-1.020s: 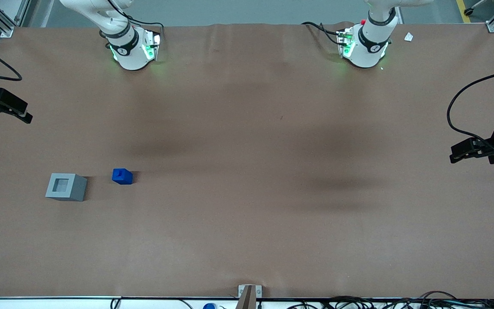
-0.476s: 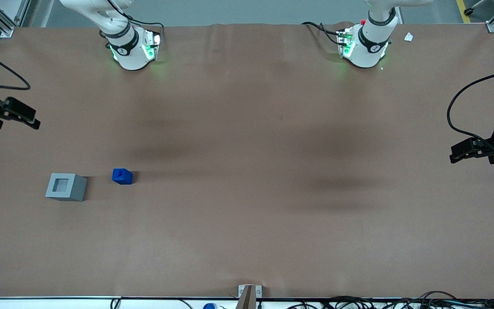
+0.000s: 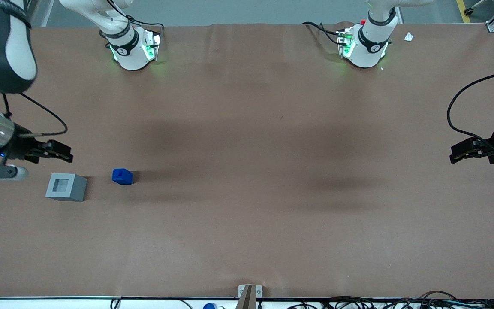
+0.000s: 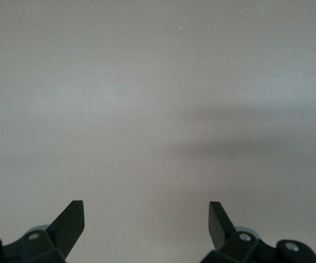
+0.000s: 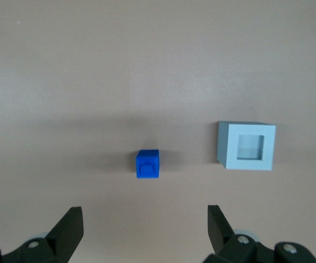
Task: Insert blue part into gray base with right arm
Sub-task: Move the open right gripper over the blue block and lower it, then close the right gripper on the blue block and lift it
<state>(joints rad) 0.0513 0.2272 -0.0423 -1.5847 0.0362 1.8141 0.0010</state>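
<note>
The blue part [image 3: 122, 176] stands on the brown table with its stub up, beside the gray base [image 3: 66, 186], which has its square recess facing up. Both also show in the right wrist view: the blue part [image 5: 147, 164] and the gray base [image 5: 246, 146], a gap of bare table between them. My right gripper [image 3: 64, 155] is open and empty, up in the air at the working arm's end of the table, a little farther from the front camera than the gray base. Its fingers [image 5: 70, 227] stand wide apart, holding nothing.
The two arm bases [image 3: 133, 47] [image 3: 362, 45] stand at the table's back edge. A small white scrap [image 3: 408, 37] lies near the parked arm's base. Cables [image 3: 358, 302] run along the front edge, by a small bracket [image 3: 249, 294].
My right arm has swung in from the table's end, and the gripper has moved nearer the front camera, toward the gray base and blue part. Both parts have stayed still.
</note>
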